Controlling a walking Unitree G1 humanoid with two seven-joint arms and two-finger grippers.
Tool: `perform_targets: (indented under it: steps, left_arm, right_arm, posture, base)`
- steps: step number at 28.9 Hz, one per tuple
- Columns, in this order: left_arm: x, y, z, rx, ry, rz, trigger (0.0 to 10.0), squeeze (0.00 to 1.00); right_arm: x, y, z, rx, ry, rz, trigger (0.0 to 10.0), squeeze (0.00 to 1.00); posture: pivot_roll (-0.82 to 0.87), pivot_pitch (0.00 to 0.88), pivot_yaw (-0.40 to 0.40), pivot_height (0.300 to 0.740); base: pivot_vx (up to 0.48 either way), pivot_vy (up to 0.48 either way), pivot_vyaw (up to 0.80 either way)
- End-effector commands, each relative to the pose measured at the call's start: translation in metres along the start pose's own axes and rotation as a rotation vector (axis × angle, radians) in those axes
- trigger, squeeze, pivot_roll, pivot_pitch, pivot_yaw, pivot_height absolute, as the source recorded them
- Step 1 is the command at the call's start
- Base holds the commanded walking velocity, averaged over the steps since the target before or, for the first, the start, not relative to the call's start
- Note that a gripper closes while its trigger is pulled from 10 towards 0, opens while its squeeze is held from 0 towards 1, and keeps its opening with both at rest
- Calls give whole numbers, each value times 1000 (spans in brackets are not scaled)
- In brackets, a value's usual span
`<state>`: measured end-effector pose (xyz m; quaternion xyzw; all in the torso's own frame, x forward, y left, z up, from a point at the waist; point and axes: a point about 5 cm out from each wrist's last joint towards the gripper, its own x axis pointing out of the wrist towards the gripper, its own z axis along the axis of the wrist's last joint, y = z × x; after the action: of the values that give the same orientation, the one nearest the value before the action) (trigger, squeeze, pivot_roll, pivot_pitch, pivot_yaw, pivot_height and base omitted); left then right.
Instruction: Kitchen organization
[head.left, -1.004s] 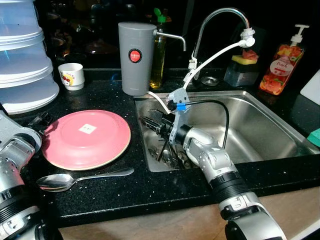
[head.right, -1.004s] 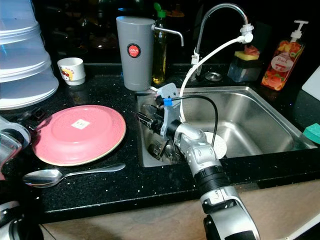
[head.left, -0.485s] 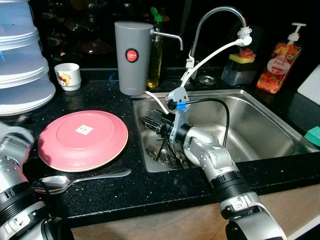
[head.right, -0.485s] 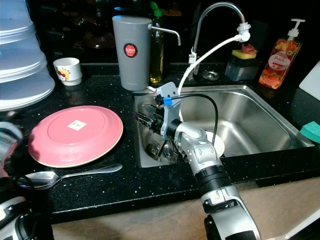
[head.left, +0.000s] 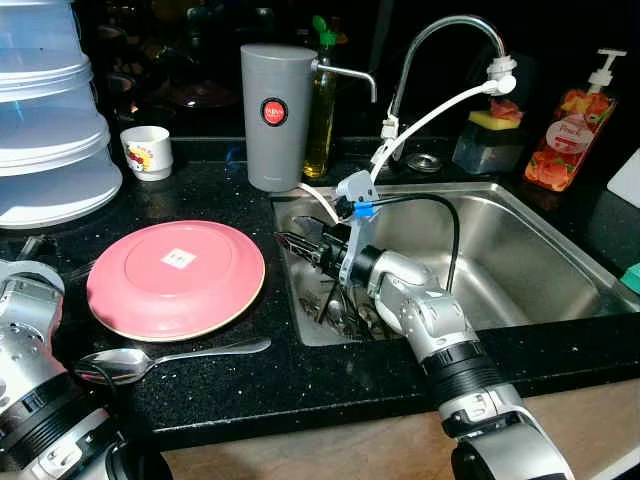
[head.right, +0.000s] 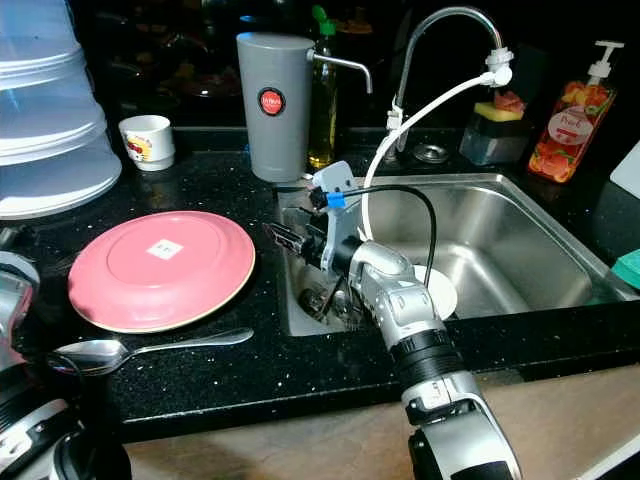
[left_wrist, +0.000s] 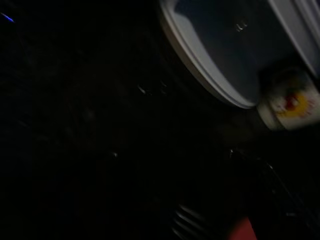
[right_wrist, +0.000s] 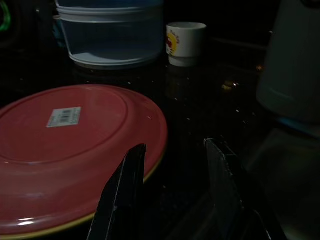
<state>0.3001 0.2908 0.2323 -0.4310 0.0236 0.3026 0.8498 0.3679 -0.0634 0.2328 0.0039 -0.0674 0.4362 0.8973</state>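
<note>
With its fingers apart and gripping nothing, my right claw (right_wrist: 172, 155) hangs over the sink's (head.left: 520, 262) left end, just beside the pink plate (head.left: 175, 278) on the black tabletop (head.left: 250, 390). Near the plate's front edge lies a spoon (head.left: 160, 360). My left arm's claw: cannot tell.

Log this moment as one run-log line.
right gripper: jaws open, empty, at sink's left edge, aimed toward pink plate | left gripper: unclear | spoon: on counter, in front of plate
</note>
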Motion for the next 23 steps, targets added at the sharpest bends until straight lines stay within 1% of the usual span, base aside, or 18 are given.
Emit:
perform_targets:
  steps: [1,3,5,6,7,9,10,12,13,14,15,16,17,18,19,20,21,23]
  left_arm:
    - [6,8,-32,36,168,7,10000,0]
    - [6,7,-32,80,173,-23,10000,0]
    - [6,7,-32,93,174,-30,10000,0]
    - [7,8,-31,151,163,-37,10000,0]
    - [7,8,-31,151,163,-37,10000,0]
    - [8,9,-31,188,172,-55,10000,0]
    - [10,12,-32,175,191,-56,10000,0]
    - [13,17,-30,107,188,-46,10000,0]
    - [17,20,-29,32,196,-44,10000,0]
    - [17,20,-29,32,196,-44,10000,0]
    - [17,21,-29,14,201,-44,10000,0]
    - [19,22,-28,-12,203,-49,9333,0]
    - [20,23,-28,-26,202,-53,9333,0]
    - [22,24,-27,-40,196,-56,5255,0]
    - [25,25,-26,-58,190,-60,824,0]
    - [26,25,-26,-63,190,-62,824,0]
    - [27,26,-26,-71,187,-60,0,0]
    - [30,26,-26,-89,192,-66,0,0]
  right_arm:
    - [1,1,4,-22,2,12,10000,0]
    - [1,1,5,-26,2,13,10000,0]
    - [1,1,5,-27,2,14,10000,0]
    - [1,2,5,-28,1,15,10000,0]
    - [1,2,5,-28,1,15,10000,0]
    - [1,2,6,-31,0,16,10000,0]
    - [1,2,7,-32,-2,17,10000,0]
    - [1,3,7,-31,-4,19,10000,0]
    - [2,4,8,-31,-6,22,10000,0]
    - [2,4,8,-31,-6,22,10000,0]
    - [2,4,8,-31,-6,23,10000,0]
    - [3,4,8,-31,-6,25,10000,0]
    - [3,5,8,-32,-7,26,10000,0]
    - [4,5,8,-31,-8,28,10000,0]
    - [4,6,8,-30,-8,30,10000,0]
    - [5,6,8,-30,-9,31,10000,0]
    - [5,6,8,-30,-9,31,10000,0]
    - [6,6,8,-28,-10,32,10000,0]
  posture:
    - [78,21,-30,740]
    - [78,21,-30,740]
    - [78,21,-30,740]
    - [78,21,-30,740]
    - [78,21,-30,740]
    - [78,21,-30,740]
    - [79,23,-28,740]
    - [79,28,-29,740]
    - [79,28,-29,740]
    - [79,28,-29,740]
    - [79,28,-29,740]
    - [81,32,-32,740]
    - [81,32,-32,740]
    - [81,32,-32,740]
    - [83,33,-36,740]
    - [83,33,-36,740]
    - [83,33,-36,740]
    - [83,33,-36,740]
  base:
    - [0,0,0]
    - [0,0,0]
    - [0,0,0]
    - [0,0,0]
    - [0,0,0]
    - [0,0,0]
    - [0,0,0]
    - [0,0,0]
    - [0,0,0]
    - [0,0,0]
    - [0,0,0]
    - [0,0,0]
    - [0,0,0]
    - [0,0,0]
    - [0,0,0]
    - [0,0,0]
    - [0,0,0]
    - [0,0,0]
